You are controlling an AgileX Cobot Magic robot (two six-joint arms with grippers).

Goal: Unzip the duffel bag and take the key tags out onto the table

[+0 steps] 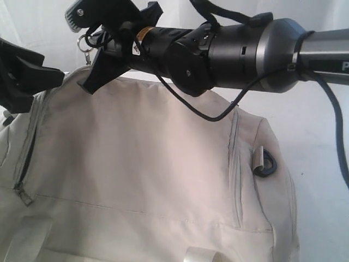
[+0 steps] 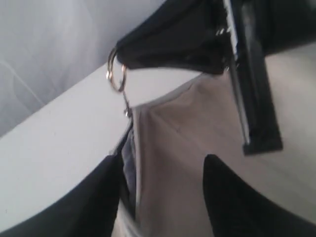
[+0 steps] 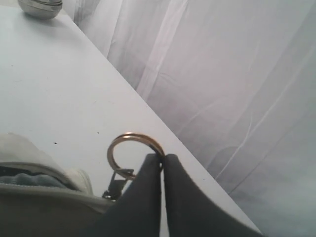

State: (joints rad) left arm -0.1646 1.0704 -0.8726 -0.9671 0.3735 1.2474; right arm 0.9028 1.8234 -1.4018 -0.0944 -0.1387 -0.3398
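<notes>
Cream duffel bag [image 1: 152,174] on the white table [image 3: 59,84], zip end near the edge by the curtain [image 3: 222,74]. My right gripper [image 3: 162,163] pinches the zip's metal ring [image 3: 133,135]; my left gripper [image 2: 163,158] hangs over the bag, jaws spread wide.

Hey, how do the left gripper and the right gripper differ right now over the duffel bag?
The right gripper is shut, its tips together; the left gripper stands open. The right gripper pinches the zipper-pull ring; the left gripper holds nothing, with the duffel bag fabric showing between its fingers. Both are black and sit near the same zipper end.
</notes>
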